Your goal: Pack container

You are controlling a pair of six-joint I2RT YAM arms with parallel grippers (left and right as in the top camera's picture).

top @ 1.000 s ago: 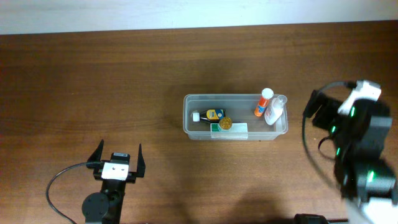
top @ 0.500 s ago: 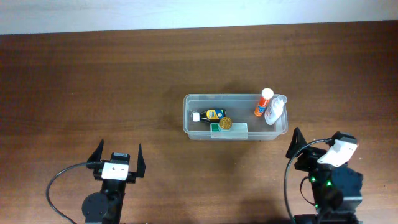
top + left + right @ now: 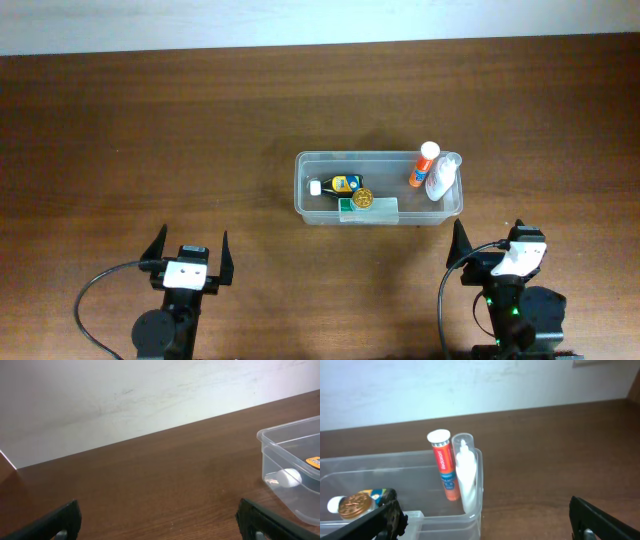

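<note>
Left pincer (image 3: 192, 241) sits at the near edge of the table (image 3: 150, 120), left of centre. Its fingers are spread wide with nothing between them. Its own camera shows only two dark fingertips (image 3: 60, 521) low in the picture, with bare wood between them and a pale wall (image 3: 125, 390) behind. At the far right of that view is one rounded corner of the container (image 3: 280, 435), with a white cap (image 3: 286, 478) blurred behind the plastic.

The overhead view gives the whole container (image 3: 300, 190). It stands on the table right of centre, beyond the right pincer and well apart from the left one. At its left end lies a small bottle (image 3: 342, 184) with a yellow and blue label, its white cap pointing left. Just beside the bottle is a round gold lid (image 3: 362, 198). A green and white box (image 3: 372, 209) lies along the near wall. At the right end an orange tube (image 3: 424, 166) and a white bottle (image 3: 440, 178) stand side by side in the corner.

The right wrist camera adds what the overhead cannot. The orange tube (image 3: 443, 466) and the white bottle (image 3: 466, 477) stand nearly upright, and their tops rise above the rim. The gold lid (image 3: 355, 504) shows low at the left of that view.

The right pincer (image 3: 489, 234) rests at the near edge, right of centre. Its fingers are also wide apart and empty.
</note>
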